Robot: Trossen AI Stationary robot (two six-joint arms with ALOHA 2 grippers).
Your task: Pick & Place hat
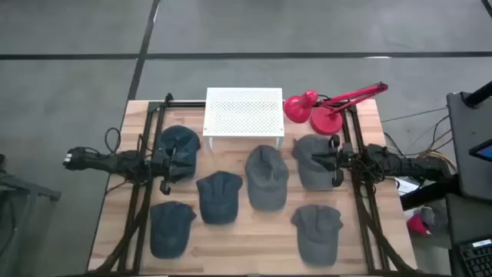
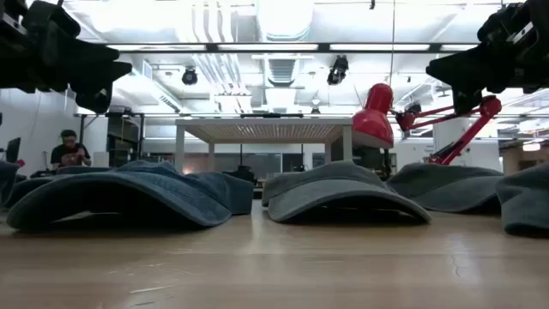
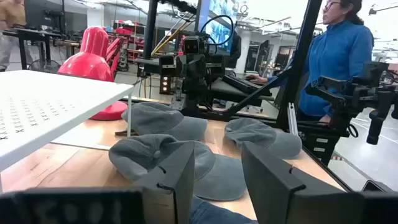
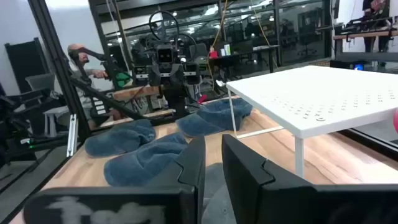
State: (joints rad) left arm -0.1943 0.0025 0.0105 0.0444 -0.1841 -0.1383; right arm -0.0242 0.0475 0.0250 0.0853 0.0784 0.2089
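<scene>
Six hats lie on the counter; the left end effector, fingers apart, hovers over the upper-left hat, the right end effector, fingers nearly together, over the upper-right hat.

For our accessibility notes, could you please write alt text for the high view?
Six caps lie on a wooden table, blue-grey on the left, grey on the right, in front of a white perforated rack and a red desk lamp. The left gripper and right gripper each hover over a cap.

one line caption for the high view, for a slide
Six caps lie on the wooden table before a white perforated shelf and red lamp, both arms hovering over caps.
</scene>
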